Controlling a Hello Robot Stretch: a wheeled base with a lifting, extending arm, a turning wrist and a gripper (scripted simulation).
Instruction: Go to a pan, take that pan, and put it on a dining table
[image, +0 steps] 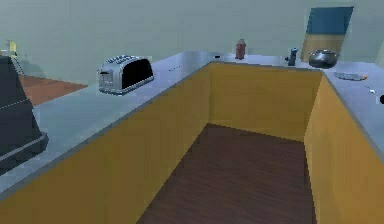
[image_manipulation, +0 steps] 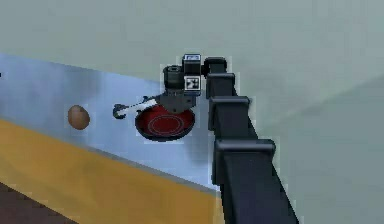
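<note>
Dark gripper (image_manipulation: 140, 103) at a round black pan (image_manipulation: 166, 124) with red inside, on a pale grey countertop (image_manipulation: 60, 85) — grasp cannot be told, small brown ball (image_manipulation: 78, 117) nearby

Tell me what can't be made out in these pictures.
Arm side view: whether the pincer holds or touches the pan; the pan lies on the counter right at it.
Arm side view: the brown round blob, too small to name.
Forward view: the dark appliance, cut off by the left edge.
Forward view: a dark speck at the right edge, cut off and too small.
</note>
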